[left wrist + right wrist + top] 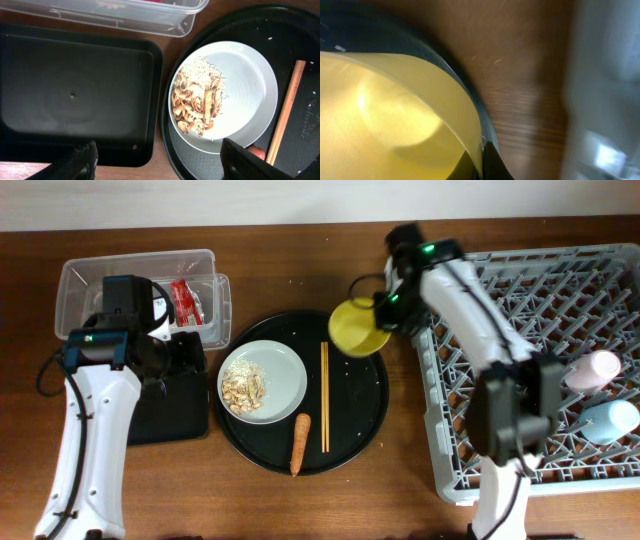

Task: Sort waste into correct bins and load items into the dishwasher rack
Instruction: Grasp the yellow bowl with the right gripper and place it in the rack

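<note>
My right gripper [388, 308] is shut on the rim of the yellow bowl [357, 328], holding it tilted over the round tray's right edge; the bowl fills the left half of the right wrist view [395, 120]. My left gripper [160, 162] is open and empty above the black rectangular tray [75, 95], beside the white plate [240, 100] with beige food scraps [197, 97]. The clear tub [100, 280] holds the red wrapper [185, 300]. The carrot [299, 443] and chopsticks [324, 395] lie on the round tray. The pink cup [592, 367] and blue cup [610, 420] lie in the grey rack [560, 290]. The tissue is hidden.
The large round black tray [365, 420] sits mid-table between the bins and the rack. The rack fills the right side of the table. Bare wood shows along the front and behind the round tray.
</note>
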Motion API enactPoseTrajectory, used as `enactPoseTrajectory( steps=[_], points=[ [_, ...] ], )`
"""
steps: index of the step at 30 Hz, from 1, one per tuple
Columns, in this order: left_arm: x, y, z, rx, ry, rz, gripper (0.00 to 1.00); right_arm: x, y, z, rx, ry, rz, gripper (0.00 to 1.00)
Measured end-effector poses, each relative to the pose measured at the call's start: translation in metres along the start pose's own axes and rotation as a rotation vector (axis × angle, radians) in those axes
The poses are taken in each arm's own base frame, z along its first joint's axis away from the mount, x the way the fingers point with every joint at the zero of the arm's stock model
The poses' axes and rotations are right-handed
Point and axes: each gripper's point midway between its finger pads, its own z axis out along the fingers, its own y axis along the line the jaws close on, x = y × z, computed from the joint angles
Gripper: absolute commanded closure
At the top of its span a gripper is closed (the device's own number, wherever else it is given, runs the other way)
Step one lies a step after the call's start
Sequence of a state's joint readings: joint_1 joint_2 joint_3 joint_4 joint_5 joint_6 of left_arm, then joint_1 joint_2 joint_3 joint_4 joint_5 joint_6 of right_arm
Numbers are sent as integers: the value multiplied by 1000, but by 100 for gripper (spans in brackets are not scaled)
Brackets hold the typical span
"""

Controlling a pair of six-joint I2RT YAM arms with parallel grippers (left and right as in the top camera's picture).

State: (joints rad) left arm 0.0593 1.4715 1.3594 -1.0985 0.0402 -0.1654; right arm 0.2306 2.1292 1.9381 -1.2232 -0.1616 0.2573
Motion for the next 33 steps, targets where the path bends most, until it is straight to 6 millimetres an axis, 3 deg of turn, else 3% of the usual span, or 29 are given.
enactPoseTrajectory(
  steps=[1,2,3,5,6,9,12,14,17,21,22,27,33],
  points=[
    [0,0,0,0,1,0,22,-7,-8,-21,22,-56,-2,96],
    [0,0,0,0,0,0,22,-17,-25,-65,80,-174,5,96],
    [0,0,0,0,0,0,22,-25,-55,-111,183,-302,40,96],
    [0,0,0,0,1,0,22,-29,-104,-156,369,-420,116,96],
    [0,0,0,0,1,0,22,-29,-142,-180,519,-476,184,96],
    [0,0,0,0,0,0,22,-16,-228,-225,876,-526,365,96],
    [0,0,0,0,1,0,22,-10,-274,-250,1060,-580,506,96],
    [1,0,0,-1,5,0,22,-7,-309,-245,1208,-534,566,96],
    [1,0,0,-1,6,0,22,-5,-351,-209,1334,-407,582,96],
    [1,0,0,-1,5,0,22,-1,-381,-161,1375,-265,561,96],
    [1,0,0,-1,5,0,22,0,-382,-150,1370,-235,550,96],
    [1,0,0,-1,5,0,22,11,-367,-137,1396,-201,539,96],
    [1,0,0,0,5,0,22,25,-333,-110,1318,-93,462,95]
  ],
)
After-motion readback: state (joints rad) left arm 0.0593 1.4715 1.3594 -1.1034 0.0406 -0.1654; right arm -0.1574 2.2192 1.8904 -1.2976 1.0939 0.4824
